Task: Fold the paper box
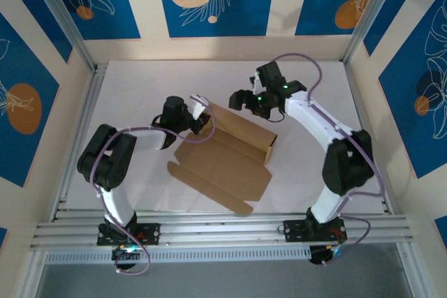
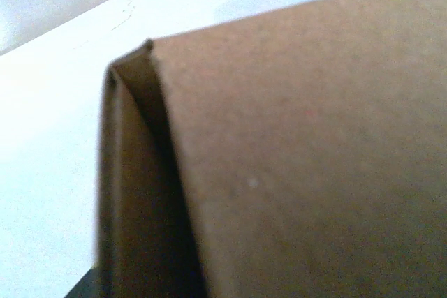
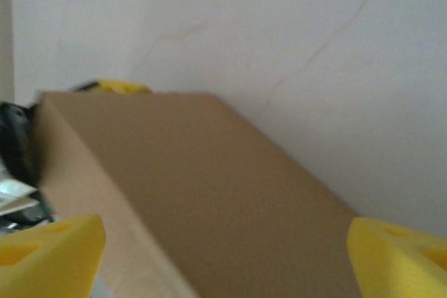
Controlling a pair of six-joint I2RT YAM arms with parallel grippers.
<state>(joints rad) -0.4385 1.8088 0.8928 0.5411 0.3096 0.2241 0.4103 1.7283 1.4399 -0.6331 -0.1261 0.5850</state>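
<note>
**Top external view**
- Paper box (image 1: 223, 165): brown cardboard, part-folded, lying mid-table (image 1: 140, 82) between the two arms. Its near portion is flat on the white surface, with a long narrow flap along its near-left edge. Its far portion is raised into a long low wall running from upper left to lower right.
- Left gripper (image 1: 199, 112): at the left end of the raised wall, touching or just beside the cardboard. The jaw state cannot be told from this angle.
- Right gripper (image 1: 244, 100): just beyond the far side of the raised wall, near its middle, with green lights lit on the wrist.
- Surround: cream panels with blue leaf-pattern sections behind and to both sides of the table.

**Left wrist view**
- Paper box (image 2: 300, 165): very close and blurred. A broad brown face takes up the right, and a narrower folded panel meets it along a dark crease on the left. The white table (image 2: 49, 137) lies beyond.
- The jaw state cannot be told here either.

**Right wrist view**
- Right gripper (image 3: 223, 256): yellow fingertips (image 3: 49, 252) sit at the lower left and lower right corners, spread wide, so the jaws are open and hold nothing.
- Paper box (image 3: 188, 179): its brown top face and one side slope away between and ahead of the fingertips.
- A small yellow piece (image 3: 122, 87) shows past the box's far edge; what it is cannot be told.
</note>
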